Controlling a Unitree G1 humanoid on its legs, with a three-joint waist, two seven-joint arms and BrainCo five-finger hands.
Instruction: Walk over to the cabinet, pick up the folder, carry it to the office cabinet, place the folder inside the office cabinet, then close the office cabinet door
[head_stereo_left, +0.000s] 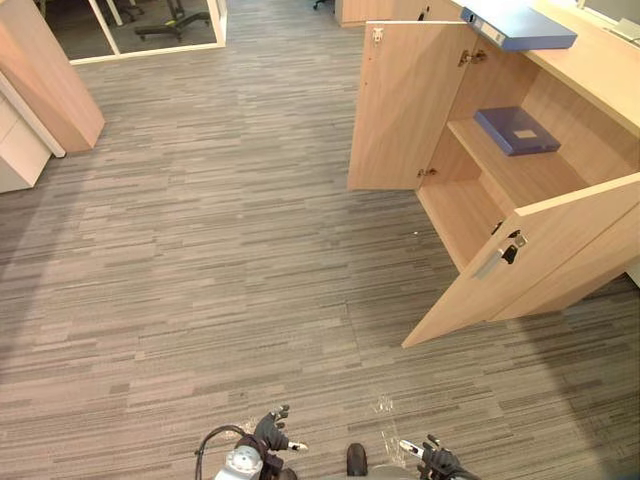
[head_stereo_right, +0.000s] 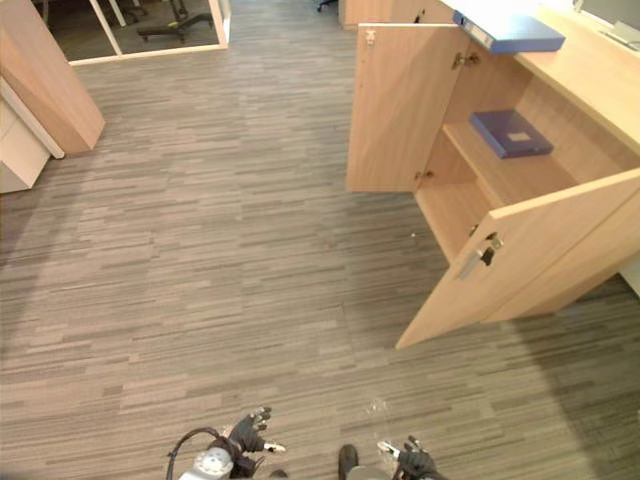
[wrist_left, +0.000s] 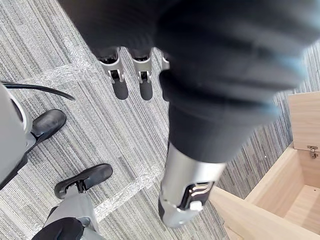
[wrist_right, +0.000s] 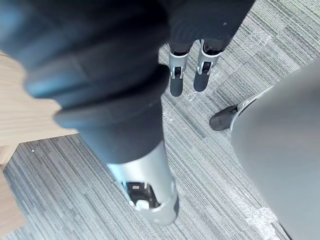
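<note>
- The left robot hand (head_stereo_left: 270, 433) hangs low at the near edge of the eye views, above the floor (head_stereo_left: 220, 260). In its wrist view the fingers (wrist_left: 120, 82) are straight and relaxed, with the thumb apart from them. It holds nothing.
- The right robot hand (head_stereo_left: 437, 461) hangs low beside it, to the right. Its fingers (wrist_right: 176, 80) are also straight and loose, and the hand is empty.
- The floor is grey striped carpet. A pale tape mark (head_stereo_left: 383, 404) lies on it between the two hands and slightly ahead of them.
- The office cabinet (head_stereo_left: 470, 215) stands ahead and to the right, well apart from both hands. It is light wood and both doors are swung open.
- The near door (head_stereo_left: 560, 250) angles out towards the robot and carries a metal handle (head_stereo_left: 497, 260). The far door (head_stereo_left: 405, 105) stands open on the other side of the opening.
- The blue folder (head_stereo_left: 516, 130) lies flat on the upper shelf (head_stereo_left: 505, 170) inside the cabinet, touched by neither hand.
- A blue binder (head_stereo_left: 520, 27) lies flat on the counter (head_stereo_left: 600, 70) that forms the cabinet top, above the opening.
- A light wood cabinet stands upright at the far left.
</note>
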